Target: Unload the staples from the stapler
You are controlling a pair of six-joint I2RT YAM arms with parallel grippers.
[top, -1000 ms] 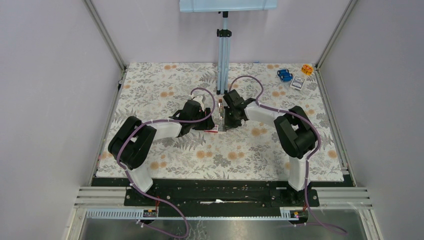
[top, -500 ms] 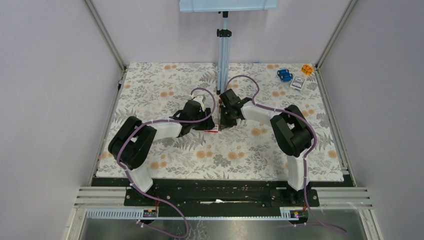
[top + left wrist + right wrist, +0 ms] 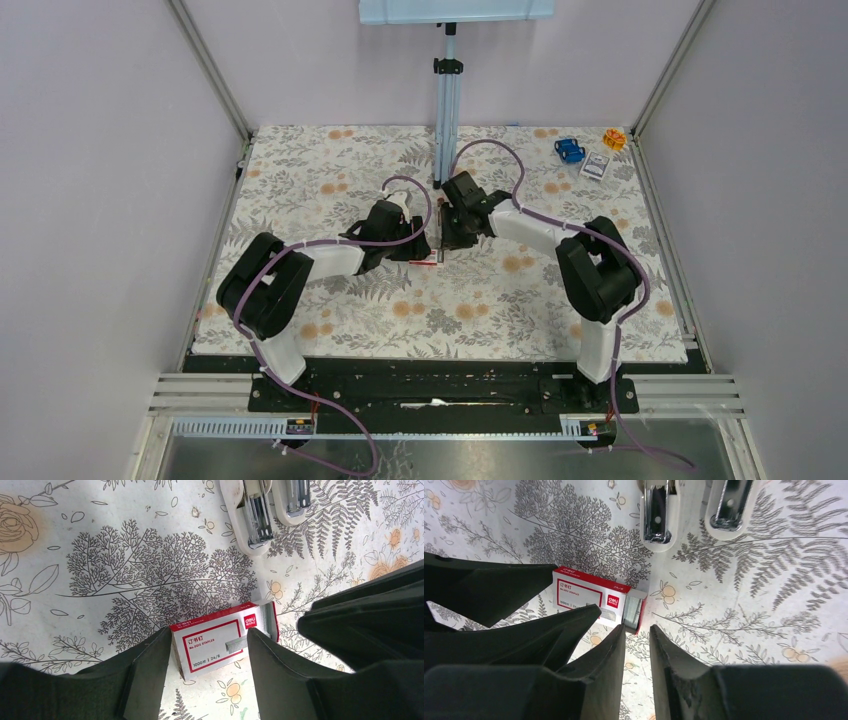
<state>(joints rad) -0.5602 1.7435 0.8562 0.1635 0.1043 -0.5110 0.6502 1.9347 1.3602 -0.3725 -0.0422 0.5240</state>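
Where the two arms meet at mid-table, we see from above the left arm [image 3: 330,255] and the right arm [image 3: 530,232] nose to nose over the flowered mat [image 3: 320,170]. A red sliver of the box of staples [image 3: 428,261] shows between them. How the jaws stand we cannot tell from here.

From the left wrist, the left gripper [image 3: 206,632] stands fairly wide with the box between its fingers. One finger is against the closed end and the other lies across the lower edge near the open end, which we read as a steadying hold. A grey strip of staples [image 3: 235,643] lies in the open tray. The stapler [image 3: 252,520] lies just beyond, swung open flat on the mat, its two halves side by side.

From the right wrist, the right gripper [image 3: 637,630] is parted a little and holds nothing, its tips just at the box's open end.

We judge the step to be the drop-off into the box. Next we would lift the right gripper clear without nudging the tray, then check the stapler's metal channel — whether any staples are left in it is not visible.
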